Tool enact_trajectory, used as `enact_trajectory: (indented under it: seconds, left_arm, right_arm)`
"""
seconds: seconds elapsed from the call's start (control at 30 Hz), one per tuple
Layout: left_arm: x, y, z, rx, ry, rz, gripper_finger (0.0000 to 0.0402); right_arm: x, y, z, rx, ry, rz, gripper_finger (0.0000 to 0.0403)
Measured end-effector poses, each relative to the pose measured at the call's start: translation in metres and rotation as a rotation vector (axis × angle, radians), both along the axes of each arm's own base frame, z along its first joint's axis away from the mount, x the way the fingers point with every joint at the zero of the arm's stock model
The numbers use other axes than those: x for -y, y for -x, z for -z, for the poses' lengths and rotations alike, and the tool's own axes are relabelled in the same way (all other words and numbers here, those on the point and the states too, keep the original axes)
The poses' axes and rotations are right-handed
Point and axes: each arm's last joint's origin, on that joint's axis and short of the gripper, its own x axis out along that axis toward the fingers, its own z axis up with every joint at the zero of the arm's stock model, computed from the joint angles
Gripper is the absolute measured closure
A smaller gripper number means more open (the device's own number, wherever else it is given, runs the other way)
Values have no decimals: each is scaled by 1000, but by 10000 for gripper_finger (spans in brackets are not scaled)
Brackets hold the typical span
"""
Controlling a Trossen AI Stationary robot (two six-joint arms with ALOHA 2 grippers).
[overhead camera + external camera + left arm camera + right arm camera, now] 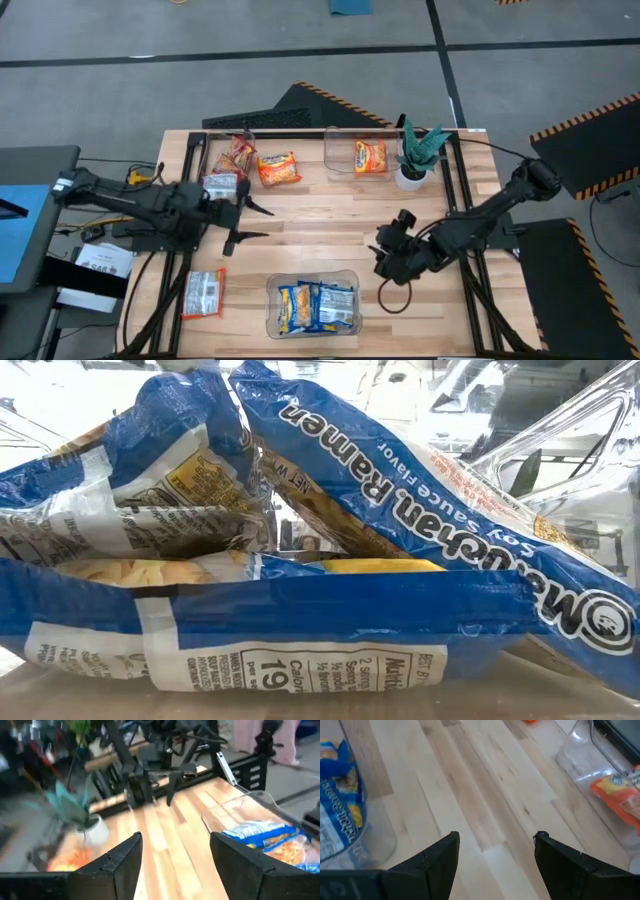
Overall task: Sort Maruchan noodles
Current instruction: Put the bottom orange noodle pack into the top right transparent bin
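Blue-and-yellow packets [318,306] lie in a clear bin at the near edge and fill the low view [320,600]. One orange packet [370,156] lies in a far clear bin. An orange packet [279,168], a red one [240,156] and a white-and-red one [221,183] lie at the far left. A red-and-silver packet [204,293] lies flat near the left corner. My left gripper [260,222] [175,850] is open above bare wood, right of the white-and-red packet. My right gripper [381,252] [495,842] is open above the table's middle right, holding nothing.
A green potted plant [415,155] stands at the far right beside the far bin [340,160]. Another clear bin [200,150] sits at the far left corner. A black frame [455,200] runs along the table's right and far sides. Bare wood [320,225] lies between the grippers.
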Motion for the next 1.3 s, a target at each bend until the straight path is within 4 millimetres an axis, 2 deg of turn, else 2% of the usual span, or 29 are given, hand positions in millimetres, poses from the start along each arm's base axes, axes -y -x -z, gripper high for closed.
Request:
enact_trajectory:
  seconds: [0.1, 0.23, 0.47, 0.63, 0.9, 1.13, 1.3]
  left_arm:
    - [-4, -3, 8, -90, 119, -28, 182]
    - [6, 4, 26, -299, 201, 37, 182]
    - [31, 32, 46, -757, 428, 19, 182]
    - [44, 48, 66, -935, 517, -36, 182]
    - [54, 67, 102, -1058, 477, -95, 182]
    - [66, 74, 98, -1073, 533, -54, 182]
    - [78, 77, 109, -1167, 494, -82, 182]
  right_arm:
    - [3, -3, 0, -2, -5, 2, 127]
    - [6, -6, 2, -14, -20, 4, 127]
    - [4, -9, 0, 23, -41, 4, 127]
    - [3, -10, -1, 43, -52, 4, 127]
    - [3, -10, -1, 48, -55, 4, 127]
    - [3, -10, -1, 47, -55, 4, 127]
    - [3, -10, -1, 46, -54, 4, 127]
